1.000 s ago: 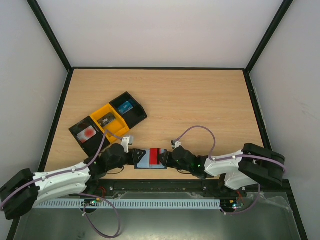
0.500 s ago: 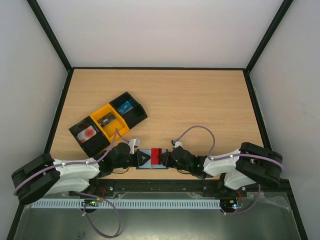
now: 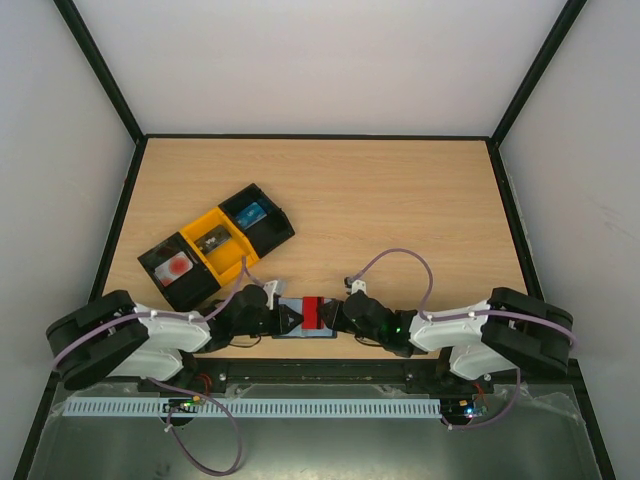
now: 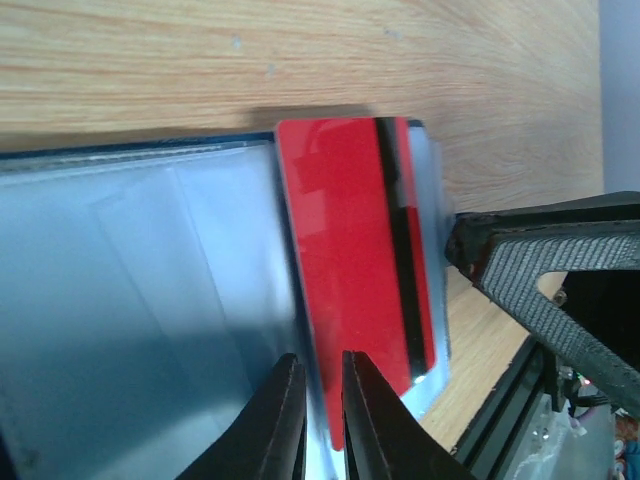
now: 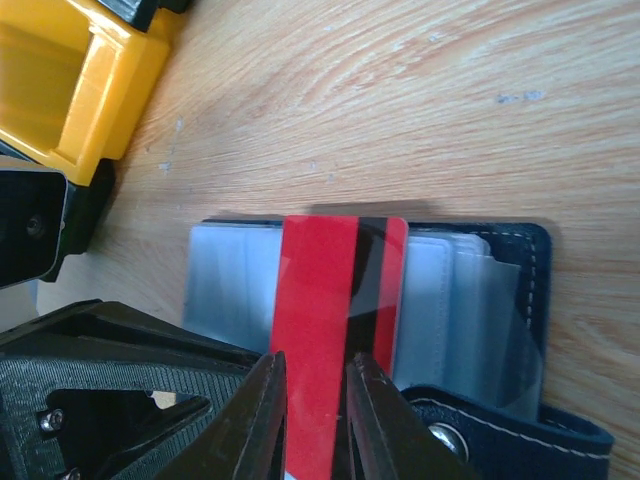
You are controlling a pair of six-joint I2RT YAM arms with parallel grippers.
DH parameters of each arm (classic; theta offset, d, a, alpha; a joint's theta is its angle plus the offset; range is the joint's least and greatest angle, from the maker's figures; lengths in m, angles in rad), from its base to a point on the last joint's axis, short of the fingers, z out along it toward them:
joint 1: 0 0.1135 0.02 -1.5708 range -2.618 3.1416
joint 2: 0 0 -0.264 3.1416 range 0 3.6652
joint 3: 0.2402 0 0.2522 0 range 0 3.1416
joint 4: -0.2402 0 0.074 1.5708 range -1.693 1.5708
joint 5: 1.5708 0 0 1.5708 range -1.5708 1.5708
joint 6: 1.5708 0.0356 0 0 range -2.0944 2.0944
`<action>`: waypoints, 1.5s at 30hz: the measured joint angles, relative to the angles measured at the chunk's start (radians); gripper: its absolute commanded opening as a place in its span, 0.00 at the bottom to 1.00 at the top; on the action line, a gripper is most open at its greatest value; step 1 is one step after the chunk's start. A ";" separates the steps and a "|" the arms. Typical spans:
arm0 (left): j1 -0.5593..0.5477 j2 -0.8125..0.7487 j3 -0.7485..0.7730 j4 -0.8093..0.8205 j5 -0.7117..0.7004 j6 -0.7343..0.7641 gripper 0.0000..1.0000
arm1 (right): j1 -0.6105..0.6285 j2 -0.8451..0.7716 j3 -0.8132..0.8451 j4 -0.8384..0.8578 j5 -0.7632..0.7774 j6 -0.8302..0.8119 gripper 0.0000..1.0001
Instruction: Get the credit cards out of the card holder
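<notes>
GRIP: my right gripper (image 5: 308, 420) pinches the red credit card (image 5: 330, 300) between my fingertips, atop the card holder (image 5: 450, 310) just ahead | LEFT: left gripper (image 4: 322, 410) nearly together, closing on the same red card | RISK: unpinned holder drags along; card slips.

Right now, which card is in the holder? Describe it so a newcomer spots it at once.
On the wooden table, at the middle of its near edge, lies the open card holder. Lying across its clear pockets is the red card with a black stripe; the trays behind hold a blue card, a dark card and a white card.
</notes>
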 measured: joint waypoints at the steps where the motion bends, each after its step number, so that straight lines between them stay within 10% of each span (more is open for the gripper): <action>1: 0.000 0.011 0.000 0.000 0.000 0.000 0.13 | 0.000 0.006 0.000 0.000 0.000 0.000 0.19; 17: 0.000 0.078 0.008 0.032 0.002 0.000 0.03 | 0.000 0.052 0.000 0.006 0.013 0.015 0.28; 36: 0.000 0.092 0.014 0.042 0.005 0.000 0.03 | 0.000 0.092 -0.020 0.130 -0.013 0.039 0.02; 45: -0.001 0.029 0.043 -0.058 -0.005 0.018 0.24 | 0.000 0.035 -0.037 0.128 -0.013 0.068 0.02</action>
